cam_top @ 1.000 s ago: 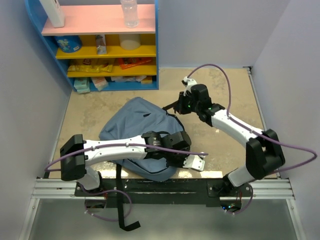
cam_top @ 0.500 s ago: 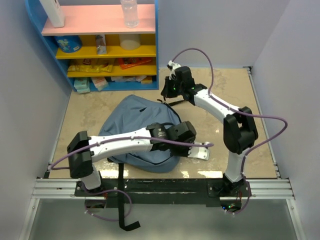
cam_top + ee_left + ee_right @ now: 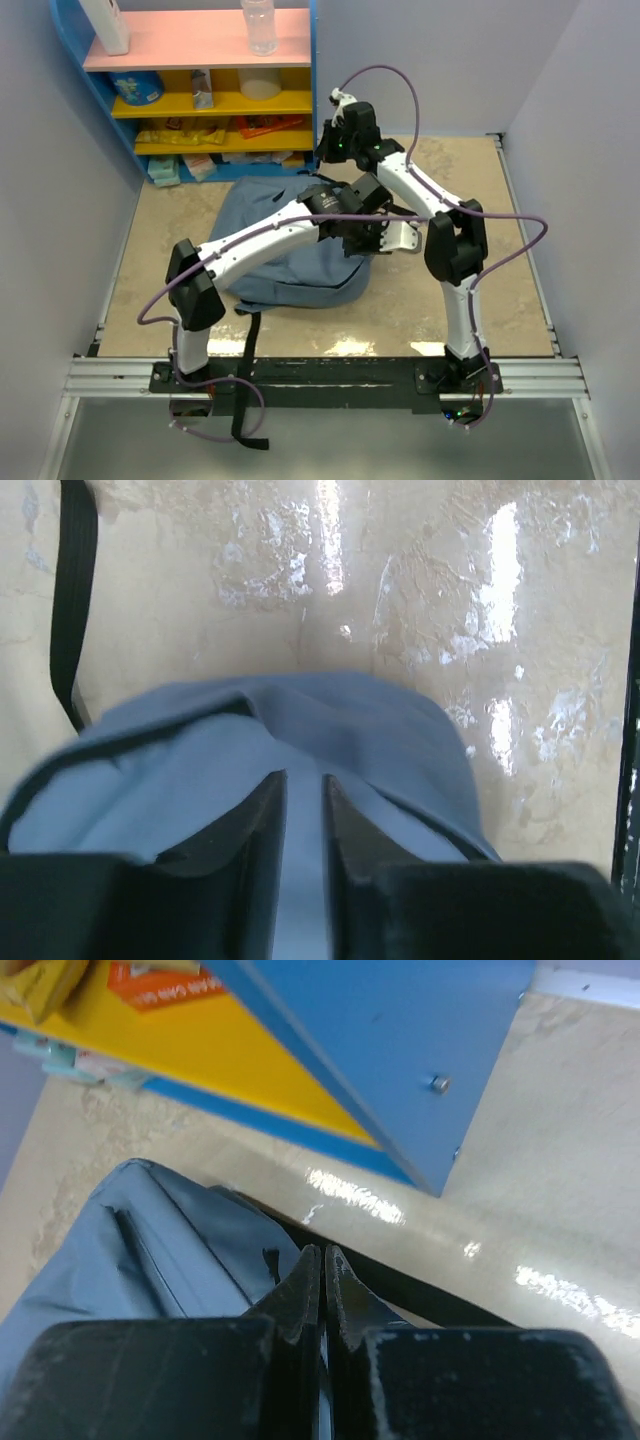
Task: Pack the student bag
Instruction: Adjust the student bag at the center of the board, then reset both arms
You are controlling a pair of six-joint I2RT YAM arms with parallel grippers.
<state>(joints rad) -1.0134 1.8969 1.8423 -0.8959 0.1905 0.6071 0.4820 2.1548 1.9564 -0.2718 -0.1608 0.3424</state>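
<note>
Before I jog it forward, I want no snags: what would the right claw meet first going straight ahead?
Probably the student bag just below its tips; past that, the blue shelf unit. Depth is unclear.

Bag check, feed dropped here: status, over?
Left gripper slightly open, bag fabric beyond its fingertips. Right gripper shut at the bag's far edge, grip unclear. Bag slumped on table; shelf close behind.
</note>
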